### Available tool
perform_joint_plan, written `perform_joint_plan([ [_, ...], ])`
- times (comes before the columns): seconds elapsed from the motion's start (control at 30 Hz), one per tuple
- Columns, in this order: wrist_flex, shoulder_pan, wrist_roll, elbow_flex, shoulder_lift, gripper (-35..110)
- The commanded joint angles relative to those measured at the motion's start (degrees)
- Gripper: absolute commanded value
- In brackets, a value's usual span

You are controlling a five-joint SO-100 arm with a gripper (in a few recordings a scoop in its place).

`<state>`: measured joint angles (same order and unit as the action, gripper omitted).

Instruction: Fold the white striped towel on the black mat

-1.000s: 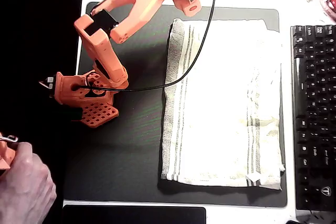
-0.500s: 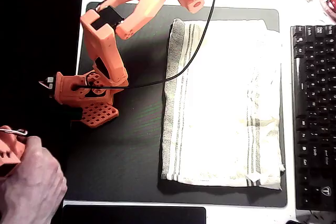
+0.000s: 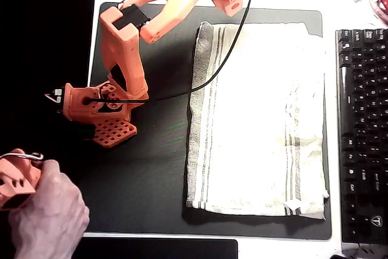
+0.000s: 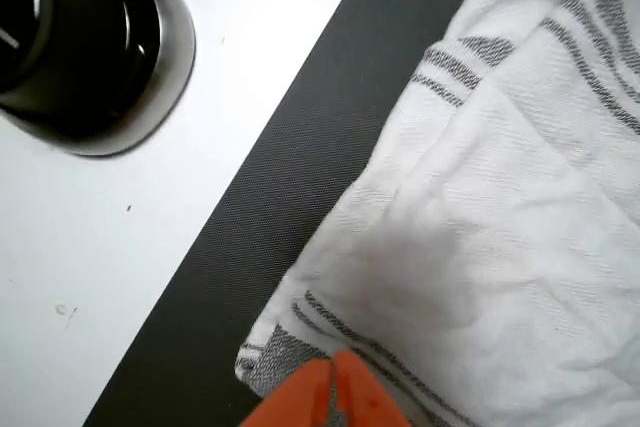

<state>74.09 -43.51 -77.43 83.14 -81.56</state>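
The white striped towel (image 3: 257, 119) lies flat on the black mat (image 3: 145, 168), toward the mat's right edge. In the wrist view the jaws (image 4: 332, 392) are pressed together above the towel's corner, gripping nothing.

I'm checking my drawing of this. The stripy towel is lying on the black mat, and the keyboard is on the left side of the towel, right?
Almost. The white striped towel does lie on the black mat, but in the overhead view the keyboard is on the right side of the towel, not the left. The orange arm's base is on the left.
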Motion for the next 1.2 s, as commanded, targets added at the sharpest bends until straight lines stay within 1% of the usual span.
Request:
perform_joint_plan([
  [0.0,-1.23,0.62,-1.76,0.00,-0.35,0],
  [0.43,-5.62,2.55,-1.58,-1.14,5.19,0],
  [0.9,-6.06,2.29,-0.70,-1.49,5.89,0],
  [1.17,-5.10,-0.62,0.53,-1.23,4.66,0],
])
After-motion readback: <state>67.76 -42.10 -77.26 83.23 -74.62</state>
